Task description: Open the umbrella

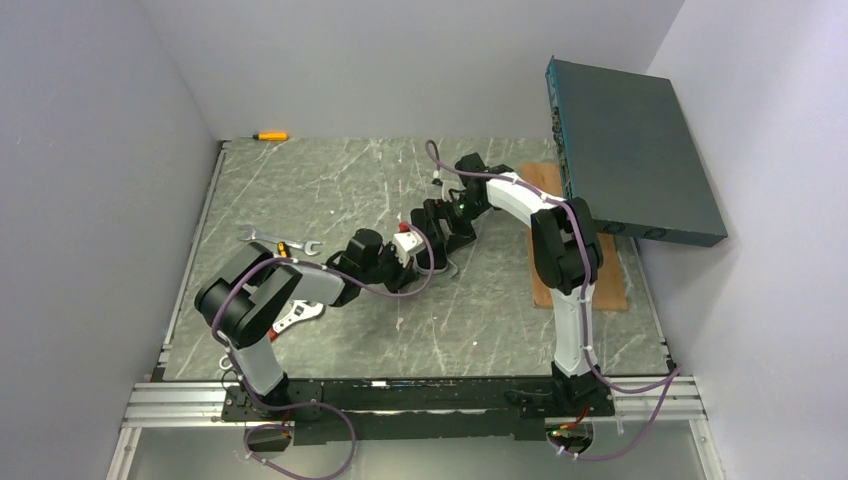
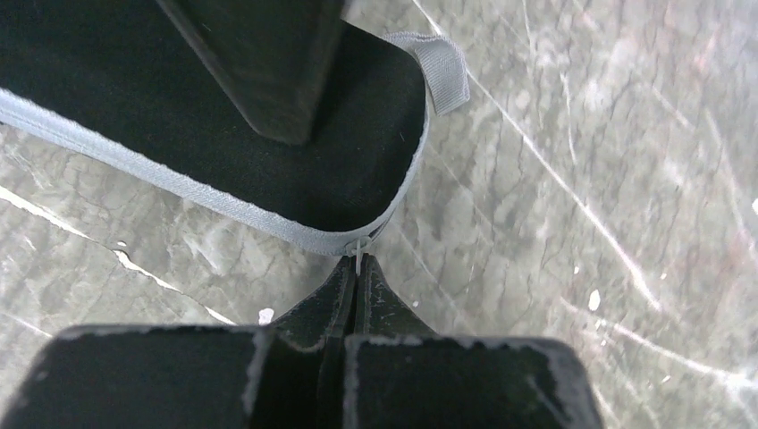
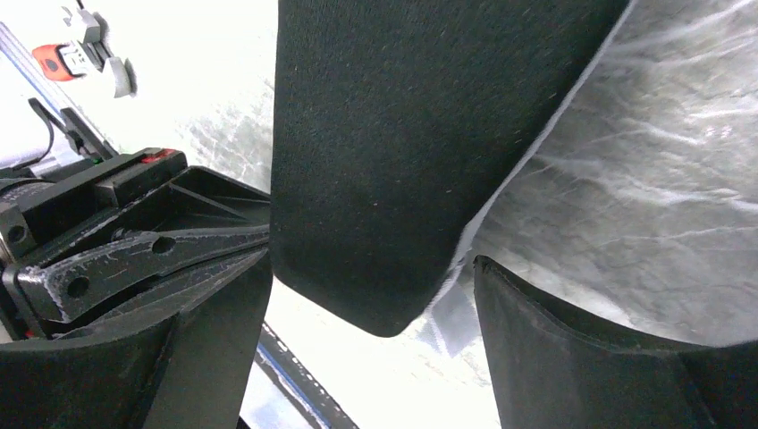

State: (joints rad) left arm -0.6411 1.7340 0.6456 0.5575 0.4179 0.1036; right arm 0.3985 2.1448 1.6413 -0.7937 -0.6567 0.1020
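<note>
The umbrella [image 2: 340, 152] is a short black oblong bundle edged with a grey zip band, lying on the marbled table. A grey strap loop [image 2: 442, 67] hangs off its end. My left gripper [image 2: 357, 264] is shut, its tips pinching a small white zip pull at the bundle's rim. My right gripper [image 3: 374, 268] is open and straddles the bundle's rounded end [image 3: 384, 134], with gaps on both sides. In the top view both grippers meet mid-table, the left gripper [image 1: 405, 250] and the right gripper [image 1: 440, 225], and they mostly hide the bundle.
A large dark teal flat box [image 1: 630, 150] leans against the right wall above a wooden board [image 1: 600, 290]. A wrench [image 1: 262, 238] lies by the left arm. An orange screwdriver [image 1: 270, 135] lies at the far left edge.
</note>
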